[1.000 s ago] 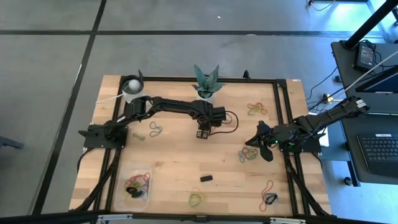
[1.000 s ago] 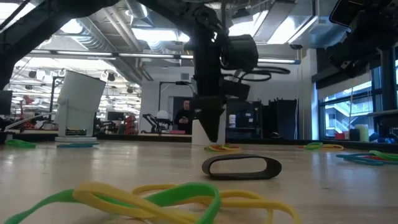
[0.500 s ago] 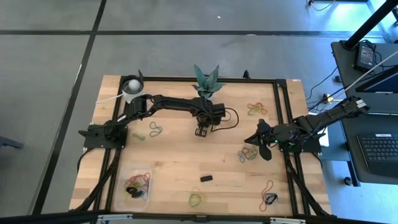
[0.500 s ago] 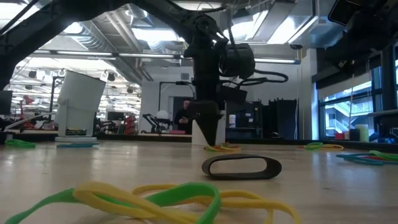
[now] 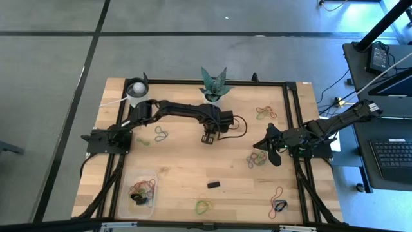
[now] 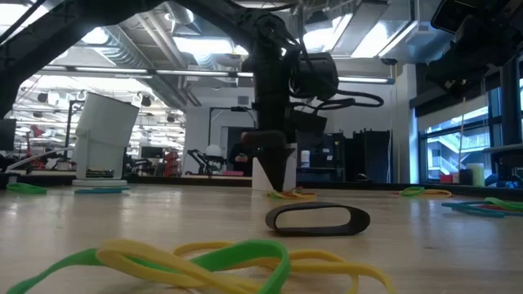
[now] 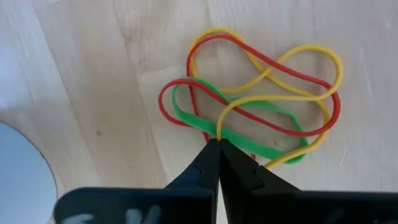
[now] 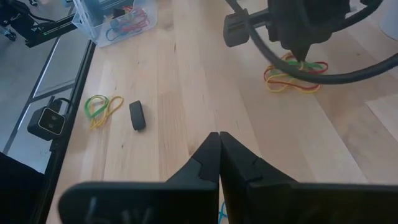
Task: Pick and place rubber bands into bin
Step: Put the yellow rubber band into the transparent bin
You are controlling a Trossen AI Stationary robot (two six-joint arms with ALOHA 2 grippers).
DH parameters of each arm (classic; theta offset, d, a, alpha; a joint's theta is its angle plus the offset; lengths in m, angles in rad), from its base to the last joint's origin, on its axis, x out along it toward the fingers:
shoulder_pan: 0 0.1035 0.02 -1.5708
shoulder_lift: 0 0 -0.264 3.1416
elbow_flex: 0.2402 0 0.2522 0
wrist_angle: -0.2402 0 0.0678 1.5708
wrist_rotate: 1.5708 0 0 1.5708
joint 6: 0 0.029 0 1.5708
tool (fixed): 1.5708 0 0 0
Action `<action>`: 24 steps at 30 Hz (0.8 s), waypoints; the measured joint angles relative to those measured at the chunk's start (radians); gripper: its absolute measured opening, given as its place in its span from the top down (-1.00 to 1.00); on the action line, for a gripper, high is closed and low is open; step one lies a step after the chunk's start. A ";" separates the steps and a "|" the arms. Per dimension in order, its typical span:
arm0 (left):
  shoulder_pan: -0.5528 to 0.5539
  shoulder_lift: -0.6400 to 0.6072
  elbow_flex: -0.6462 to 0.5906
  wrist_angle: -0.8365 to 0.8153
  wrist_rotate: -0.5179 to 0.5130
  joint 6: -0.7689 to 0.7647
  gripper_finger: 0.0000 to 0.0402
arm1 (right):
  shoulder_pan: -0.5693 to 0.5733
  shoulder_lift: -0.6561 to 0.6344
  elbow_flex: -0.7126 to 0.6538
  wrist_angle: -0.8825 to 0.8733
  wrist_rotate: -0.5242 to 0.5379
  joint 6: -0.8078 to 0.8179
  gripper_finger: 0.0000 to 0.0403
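Already several rubber bands [image 5: 140, 191] inside clear bin [image 5: 123, 205]; white cup [image 5: 136, 92] apart.

place: probably robotics lab | cues: exposed ceiling ducts [image 6: 163, 49], laptop desk [image 5: 386, 148]

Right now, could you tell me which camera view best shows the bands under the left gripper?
The left wrist view: the left gripper is shut on the tangled rubber bands. The right wrist view shows them smaller; the low view, barely; the high view hides them.

My wooden counter [image 5: 187, 167] carries scattered rubber bands [image 5: 257, 159], the clear bin [image 5: 138, 193], a wide black band [image 5: 214, 185], a white cup [image 5: 136, 92] and a potted plant [image 5: 214, 86].
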 joint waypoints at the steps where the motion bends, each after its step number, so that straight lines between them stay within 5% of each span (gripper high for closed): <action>1: -0.003 -0.001 0.000 -0.005 -0.007 -0.003 0.99 | 0.000 0.000 0.000 0.000 0.000 0.000 0.98; 24: -0.075 -0.047 0.128 -0.151 -0.016 -0.072 0.99 | 0.000 0.000 0.000 -0.001 0.000 -0.001 0.98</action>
